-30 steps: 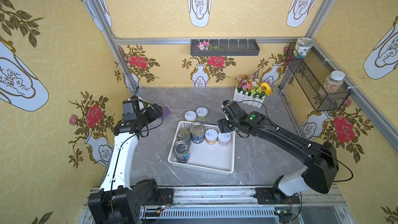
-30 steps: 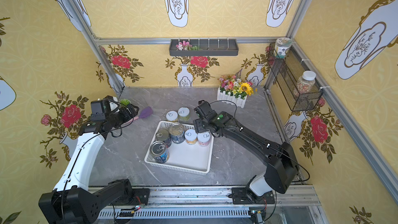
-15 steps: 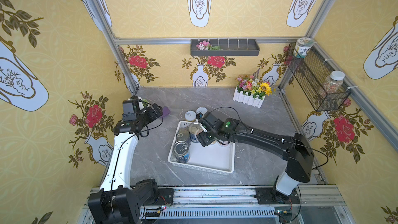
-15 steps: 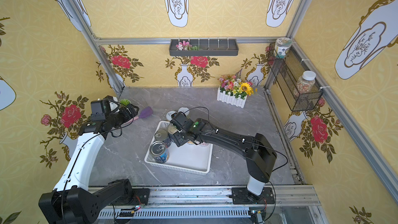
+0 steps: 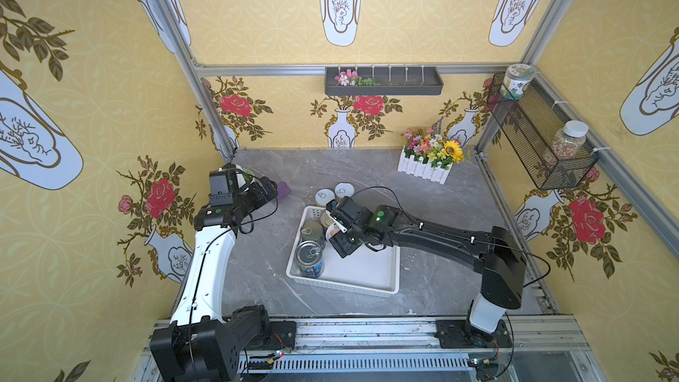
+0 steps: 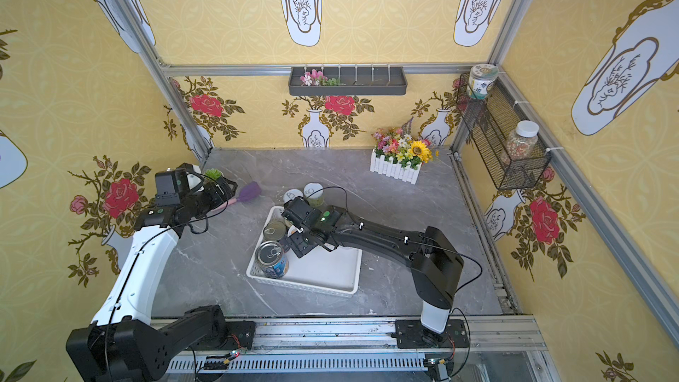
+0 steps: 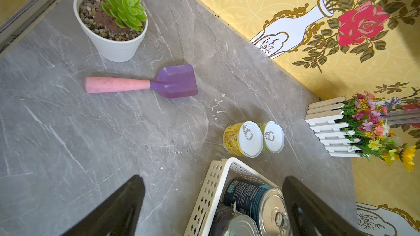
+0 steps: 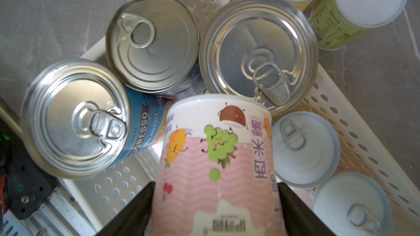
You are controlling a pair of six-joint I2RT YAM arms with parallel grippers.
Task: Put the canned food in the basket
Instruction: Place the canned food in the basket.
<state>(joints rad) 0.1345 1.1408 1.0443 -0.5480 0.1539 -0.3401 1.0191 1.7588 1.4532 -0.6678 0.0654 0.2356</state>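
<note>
My right gripper (image 8: 216,200) is shut on a short pink-labelled can (image 8: 216,160), one black finger on each side of its label. It hangs over the white perforated basket (image 5: 367,273), close to three silver-topped cans (image 8: 75,119) (image 8: 152,42) (image 8: 256,51) standing inside. Two white-lidded cans (image 8: 304,148) (image 8: 352,203) also stand in the basket. Two more short cans (image 5: 324,196) (image 5: 344,189) stand on the table just beyond the basket's far edge. My left gripper (image 7: 213,203) is open and holds nothing, at the table's left side, apart from the basket.
A purple shovel with a pink handle (image 7: 141,82) and a potted succulent (image 7: 113,19) lie at the far left. A white fence planter of flowers (image 5: 428,163) stands at the back right. A black wire basket (image 5: 540,141) with jars hangs on the right wall.
My right gripper has swung left with the pink can, from the basket's right part to beside the silver-topped cans. The left arm has not moved.
</note>
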